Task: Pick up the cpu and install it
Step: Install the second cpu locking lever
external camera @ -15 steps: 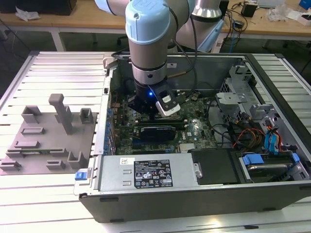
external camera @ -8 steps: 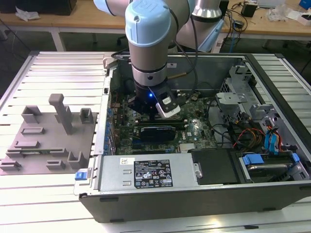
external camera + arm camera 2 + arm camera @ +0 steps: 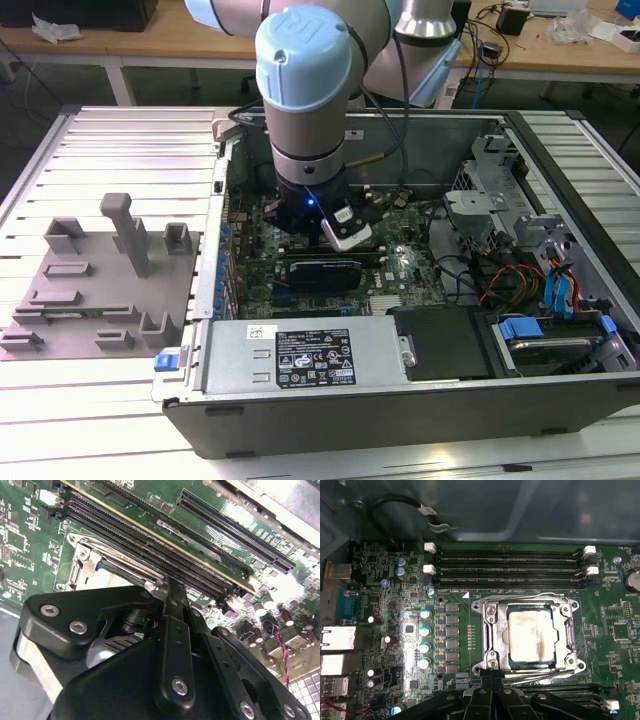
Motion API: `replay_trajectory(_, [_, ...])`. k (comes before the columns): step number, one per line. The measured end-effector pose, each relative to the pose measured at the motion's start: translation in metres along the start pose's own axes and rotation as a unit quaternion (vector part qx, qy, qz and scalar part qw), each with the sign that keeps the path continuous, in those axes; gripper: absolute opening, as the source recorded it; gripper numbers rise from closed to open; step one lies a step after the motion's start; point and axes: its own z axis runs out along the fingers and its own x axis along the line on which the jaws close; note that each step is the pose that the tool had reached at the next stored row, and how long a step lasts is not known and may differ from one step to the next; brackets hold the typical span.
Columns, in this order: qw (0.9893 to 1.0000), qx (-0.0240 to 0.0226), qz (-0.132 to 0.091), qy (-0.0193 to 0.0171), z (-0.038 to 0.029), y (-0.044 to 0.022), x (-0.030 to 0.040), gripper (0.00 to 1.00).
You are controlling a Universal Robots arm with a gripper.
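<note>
Slatted metal table (image 3: 120, 150); computer case (image 3: 400, 400); grey plate (image 3: 90, 300).

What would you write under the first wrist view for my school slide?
The cpu sits inside its silver socket frame on the green motherboard.

One cpu (image 3: 530, 636) sits in one socket frame (image 3: 487, 635), just ahead of the gripper (image 3: 490, 677). Beyond it lie four long memory slots (image 3: 510, 565). One grey plate (image 3: 95, 290) lies outside the one case (image 3: 400, 400).
</note>
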Motion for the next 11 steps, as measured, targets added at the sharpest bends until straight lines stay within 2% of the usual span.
replay_trajectory(1, [1.0, -0.0038, 0.0, -0.0006, 0.0001, -0.0004, 0.0, 0.11])
replay_trajectory(2, [0.9999, -0.0101, 0.001, -0.0018, 0.0003, -0.0012, 0.0002, 0.11])
replay_trajectory(3, [0.9999, -0.0133, 0.001, -0.0023, 0.0006, -0.0023, 0.0005, 0.11])
replay_trajectory(6, [0.9998, -0.0172, 0.001, -0.0025, 0.0009, -0.0046, 0.0021, 0.11])
replay_trajectory(9, [0.9998, -0.018, 0.001, -0.0026, 0.0008, -0.0048, 0.0022, 0.11])
replay_trajectory(11, [0.9998, -0.0181, 0.001, -0.0026, 0.0001, -0.0077, 0.0021, 0.11])
